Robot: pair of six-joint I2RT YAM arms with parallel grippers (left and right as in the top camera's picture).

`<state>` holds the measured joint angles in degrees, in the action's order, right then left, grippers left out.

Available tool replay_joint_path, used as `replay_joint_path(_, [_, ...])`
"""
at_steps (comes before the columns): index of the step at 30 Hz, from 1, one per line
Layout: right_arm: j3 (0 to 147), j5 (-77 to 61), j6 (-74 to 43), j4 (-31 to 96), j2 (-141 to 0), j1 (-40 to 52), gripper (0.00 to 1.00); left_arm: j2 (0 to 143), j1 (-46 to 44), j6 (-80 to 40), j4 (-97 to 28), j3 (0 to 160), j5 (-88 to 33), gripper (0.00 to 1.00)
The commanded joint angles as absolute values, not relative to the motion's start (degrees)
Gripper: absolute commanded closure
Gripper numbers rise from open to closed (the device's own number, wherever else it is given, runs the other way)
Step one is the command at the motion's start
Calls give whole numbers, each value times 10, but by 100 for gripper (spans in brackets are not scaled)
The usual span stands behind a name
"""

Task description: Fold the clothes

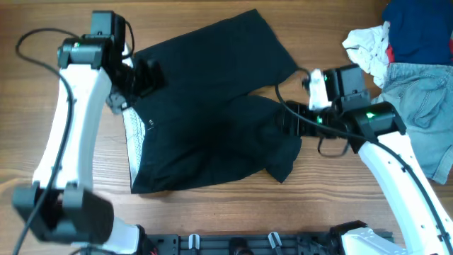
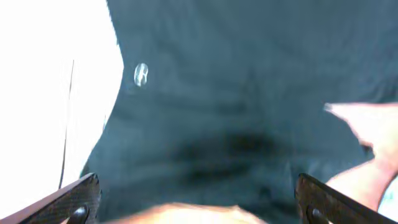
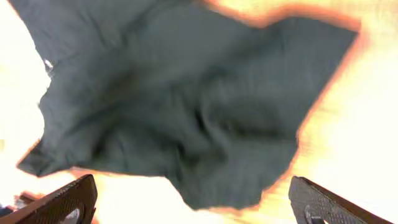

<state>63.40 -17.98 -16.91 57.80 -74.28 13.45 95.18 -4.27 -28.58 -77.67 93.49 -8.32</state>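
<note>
The black shorts-like garment [image 1: 212, 113] lies spread on the wooden table, its pale grey waistband lining [image 1: 133, 138] turned out along the left side. My left gripper [image 1: 145, 76] hovers over the garment's upper left part, jaws wide open and empty; its wrist view shows the dark fabric [image 2: 249, 106] and a small white logo [image 2: 141, 74] between the fingers [image 2: 198, 205]. My right gripper [image 1: 287, 119] is over the garment's right edge, open and empty; its wrist view shows a rumpled leg corner [image 3: 186, 106] ahead of the fingers [image 3: 193, 205].
At the back right lie light blue denim shorts [image 1: 417, 106], a navy blue garment [image 1: 421, 32] and a white crumpled cloth [image 1: 368, 46]. The table's front edge carries a black rail [image 1: 248, 244].
</note>
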Motion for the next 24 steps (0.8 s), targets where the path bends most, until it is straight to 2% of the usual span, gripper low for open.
replay_joint_path(1, [611, -182, -211, 610, -708, 136, 0, 909, -106, -396, -833, 926, -15, 0])
replay_joint_path(6, [542, -229, -235, 609, -663, 136, 0, 846, -171, -509, -858, 846, 18, 0])
replay_joint_path(10, [456, -230, -257, 589, -634, 136, 0, 780, -185, -576, -864, 726, 37, 1])
replay_joint_path(16, [364, -230, -272, 475, -638, 136, 0, 705, -185, -607, -821, 571, 27, 4])
replay_joint_path(24, [332, -223, -285, 373, -707, 136, 0, 702, -185, -621, -740, 466, 31, 5])
